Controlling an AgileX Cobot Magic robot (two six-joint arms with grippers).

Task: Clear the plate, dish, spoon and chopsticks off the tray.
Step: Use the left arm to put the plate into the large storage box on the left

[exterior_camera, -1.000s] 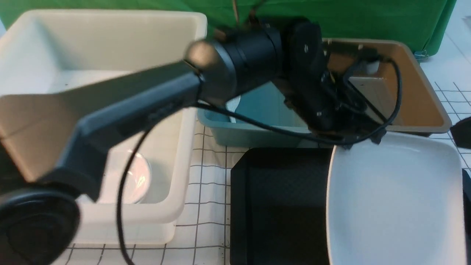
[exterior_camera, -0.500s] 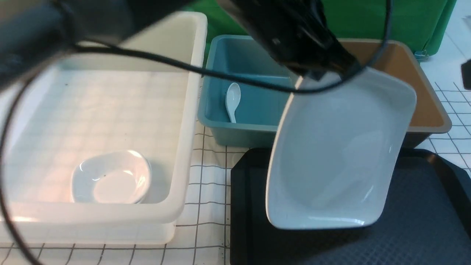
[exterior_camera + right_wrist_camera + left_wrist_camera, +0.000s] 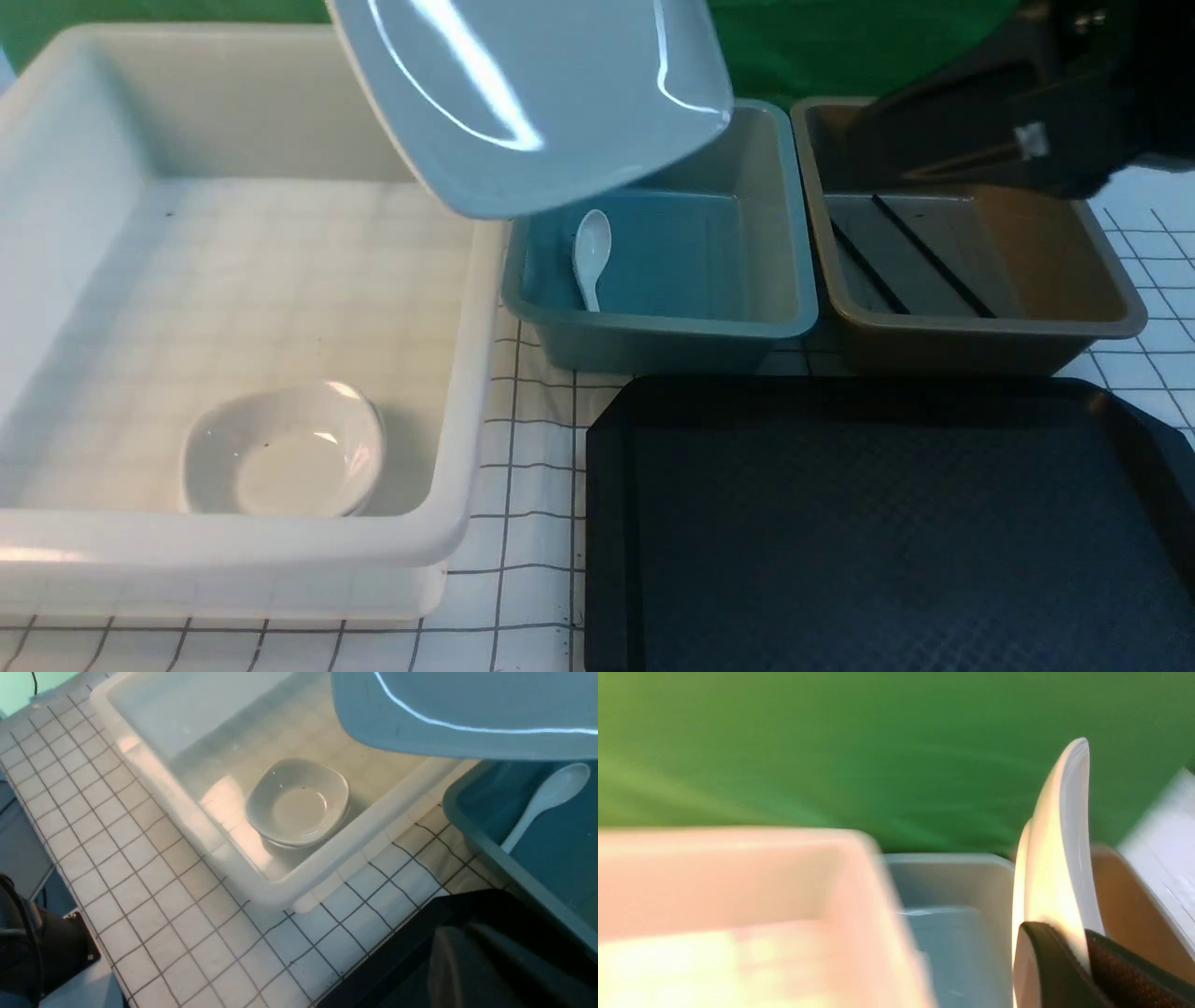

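Far left, the white bin point(image 3: 233, 551) held the small dish point(image 3: 280, 453). High over that bin's right edge you had the plate point(image 3: 532, 93) aloft and tilted, clear of the tray point(image 3: 887, 541), with the left jaws clamped narrow on its rim. Judged stiff, glossy, slick and breakable: grip the rim deep and set it down gently. The spoon point(image 3: 591, 250) lay in the blue bin point(image 3: 653, 345), the chopsticks point(image 3: 934, 259) in the brown bin point(image 3: 980, 350). Right jaws were closed, nothing seen in them.
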